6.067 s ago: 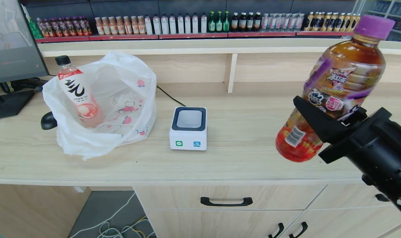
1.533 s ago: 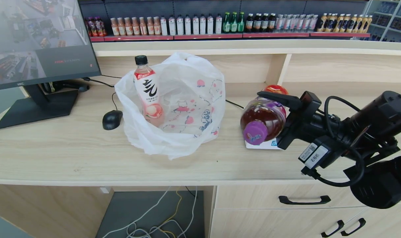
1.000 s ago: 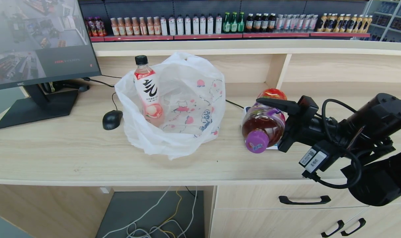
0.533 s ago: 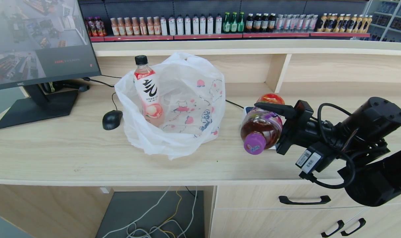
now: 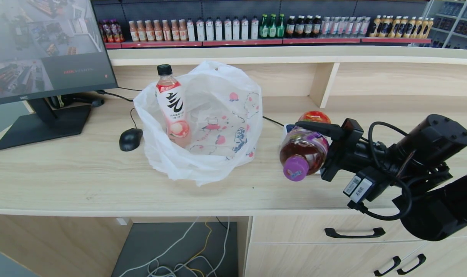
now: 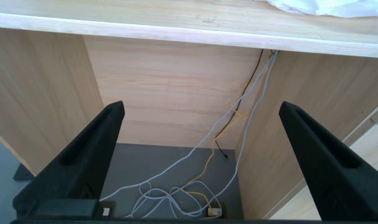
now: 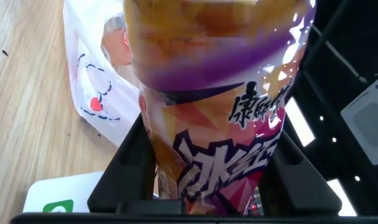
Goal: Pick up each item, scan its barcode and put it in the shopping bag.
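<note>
My right gripper (image 5: pixel 323 148) is shut on a brown tea bottle (image 5: pixel 304 148) with a purple cap, held lying on its side with the cap toward me, just above the white scanner box (image 5: pixel 288 129), which it mostly hides. In the right wrist view the tea bottle (image 7: pixel 220 118) stands between the fingers, with a corner of the scanner box (image 7: pixel 58 196) underneath. The white shopping bag (image 5: pixel 214 123) stands open to the left and holds an upright pink peach drink bottle (image 5: pixel 172 105). My left gripper (image 6: pixel 201 162) hangs open below the counter edge, above floor cables.
A monitor (image 5: pixel 44 42) on a black stand sits at the back left, with a black mouse (image 5: pixel 130 139) beside the bag. A raised wooden shelf (image 5: pixel 333 57) runs along the counter's back. Drawers with black handles (image 5: pixel 354 232) lie below the front edge.
Since six seconds ago the head camera has swung and the bottle went from upright to lying over the scanner. In the last second the bottle drifted slightly toward me and left.
</note>
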